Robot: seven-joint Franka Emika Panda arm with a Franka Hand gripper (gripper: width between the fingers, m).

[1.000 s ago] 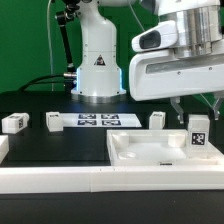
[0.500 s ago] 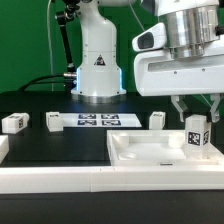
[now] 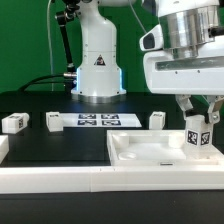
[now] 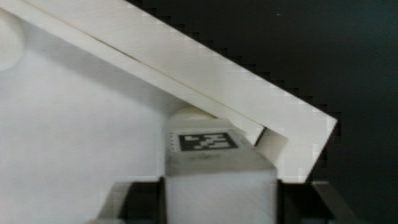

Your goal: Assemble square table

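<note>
Gripper [image 3: 199, 118] first: clamped shut on the held leg [image 3: 199, 137], slightly tilted at the corner of the square tabletop [image 3: 140, 160] on the exterior view's right. Probably light, stiff, slick plastic, so best pinched across flat sides. Had round posts at other corners inside that shallow rim. Spotted a loose leg [image 3: 157, 119] just behind.

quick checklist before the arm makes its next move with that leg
1. Leg clamped in the gripper: ok, the wrist view shows it filling the gap between the fingers.
2. Leg over a corner of the tabletop: ok.
3. Leg upright: not ok, it looks slightly tilted in the exterior view.
4. Leg base seated in the tabletop: cannot tell, the base is hidden.
5. Spare legs apart from the gripper: ok.
</note>
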